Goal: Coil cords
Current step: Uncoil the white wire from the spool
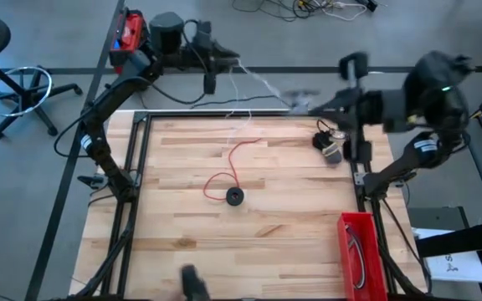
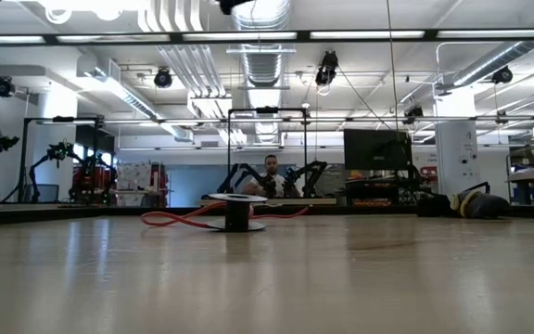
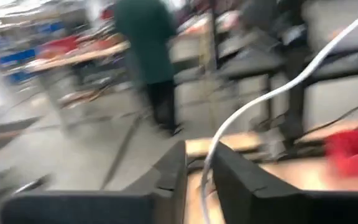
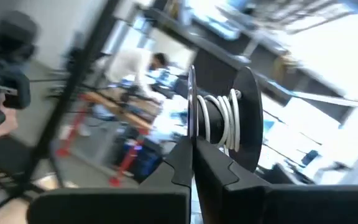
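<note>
2 arms are in view, both raised over the far edge of the table [image 1: 266, 234].

The left gripper [image 3: 197, 171] is clenched on 1 white cord [image 3: 272, 96], which passes between its fingers [image 3: 169, 174] and runs on across to the right gripper [image 4: 194, 158].

The right gripper is clenched on 1 dark spool [image 4: 244, 118]; about 4 turns of the white cord are wound on it, directly ahead of its fingers.

Below and between the 2 grippers, 1 red cord [image 1: 228, 167] lies on the table in a loose loop, ending at 1 small black spool [image 1: 234, 196].

1 red bin [image 1: 360, 251] lies well nearer the table's front than the right gripper.

No legible writing or brand is visible.
</note>
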